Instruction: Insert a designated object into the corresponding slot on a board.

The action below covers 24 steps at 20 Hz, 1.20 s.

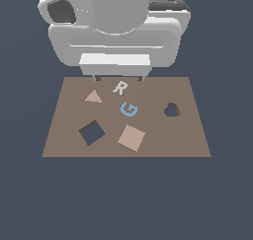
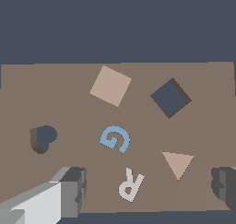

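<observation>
The tan-pink square tile [image 1: 131, 138] [image 2: 110, 85] lies flat on the brown board [image 1: 192, 135] [image 2: 207, 126], just to the exterior view's right of the dark diamond-tilted square slot [image 1: 92, 132] [image 2: 170, 97]. My gripper [image 1: 120, 78] [image 2: 150, 191] hangs above the board's far edge, over the white letter R [image 1: 120, 88] [image 2: 130, 185]. Its fingers [image 2: 73, 191] stand wide apart with nothing between them. It is well away from the tile and the slot.
A blue letter G [image 1: 129, 108] [image 2: 115, 138], a small tan triangle [image 1: 93, 97] [image 2: 178, 163] and a dark heart-like cutout [image 1: 171, 110] [image 2: 44, 138] also sit on the board. The arm's bulky white body [image 1: 113, 31] looms behind the board.
</observation>
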### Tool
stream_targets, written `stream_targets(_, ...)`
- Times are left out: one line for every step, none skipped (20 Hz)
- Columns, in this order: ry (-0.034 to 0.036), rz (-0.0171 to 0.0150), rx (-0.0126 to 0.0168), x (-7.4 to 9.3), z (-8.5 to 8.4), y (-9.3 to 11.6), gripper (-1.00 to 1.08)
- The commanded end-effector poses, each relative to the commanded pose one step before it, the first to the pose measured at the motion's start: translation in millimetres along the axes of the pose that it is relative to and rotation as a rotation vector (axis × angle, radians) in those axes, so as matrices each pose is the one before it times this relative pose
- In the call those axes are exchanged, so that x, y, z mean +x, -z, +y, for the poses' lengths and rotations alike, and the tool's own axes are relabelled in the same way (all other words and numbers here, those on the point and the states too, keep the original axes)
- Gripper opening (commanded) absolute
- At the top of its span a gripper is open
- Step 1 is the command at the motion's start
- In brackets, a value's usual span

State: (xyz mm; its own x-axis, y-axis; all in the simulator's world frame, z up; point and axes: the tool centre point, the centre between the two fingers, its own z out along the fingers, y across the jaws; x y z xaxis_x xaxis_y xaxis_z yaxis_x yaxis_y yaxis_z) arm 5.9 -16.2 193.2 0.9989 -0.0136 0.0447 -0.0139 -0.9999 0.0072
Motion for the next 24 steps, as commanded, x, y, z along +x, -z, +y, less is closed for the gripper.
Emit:
stream_targets(0.00000,0.00000,0.00000,0.00,0.01,0.00,1.00)
stream_targets(-0.00069,-0.00006,-0.00003,0.09,0.02,-0.19,1.00)
stream_targets(-0.00154,-0.00016,-0.00002,0.27,-0.27,-0.54,1.00)
stream_targets(-0.00266,-0.00027,-0.00004,0.46,-0.39,-0.90,1.00)
stream_targets(-0.00389,-0.00039,-0.00006,0.64,-0.45,-1.27,1.00)
stream_targets(-0.00495,-0.00050,-0.00008,0.83,-0.62,-1.64,1.00)
stream_targets(-0.00607,-0.00062,-0.00010,1.02,-0.77,-2.01,1.00)
stream_targets(-0.00720,-0.00073,-0.00012,1.21,-0.91,-2.39,1.00)
stream_targets(-0.00841,-0.00085,-0.00014,1.41,-1.02,-2.78,1.00)
stream_targets(-0.00954,-0.00097,-0.00016,1.61,-1.20,-3.17,1.00)
stream_targets(-0.01080,-0.00110,-0.00018,1.81,-1.32,-3.57,1.00)
stream_targets(-0.01196,-0.00121,-0.00020,2.02,-1.48,-3.96,1.00)
stream_targets(-0.01314,-0.00133,-0.00022,2.22,-1.60,-4.34,1.00)
stream_targets(-0.01428,-0.00145,-0.00023,2.42,-1.74,-4.72,1.00)
stream_targets(-0.01539,-0.00156,-0.00025,2.61,-1.87,-5.08,1.00)
stream_targets(-0.01641,-0.00166,-0.00025,2.80,-2.00,-5.42,1.00)
stream_targets(-0.01738,-0.00176,-0.00026,2.97,-2.09,-5.72,1.00)
stream_targets(-0.01820,-0.00184,-0.00026,3.13,-2.20,-5.99,1.00)
stream_targets(-0.01898,-0.00193,-0.00025,3.27,-2.27,-6.23,1.00)
stream_targets(-0.01964,-0.00199,-0.00024,3.40,-2.35,-6.44,1.00)
stream_targets(-0.02023,-0.00206,-0.00022,3.52,-2.41,-6.63,1.00)
stream_targets(-0.02075,-0.00212,-0.00020,3.63,-2.46,-6.78,1.00)
stream_targets(-0.02073,-0.00212,-0.00016,3.65,-2.44,-6.76,1.00)
stream_targets(-0.01972,-0.00203,-0.00012,3.49,-2.32,-6.41,1.00)
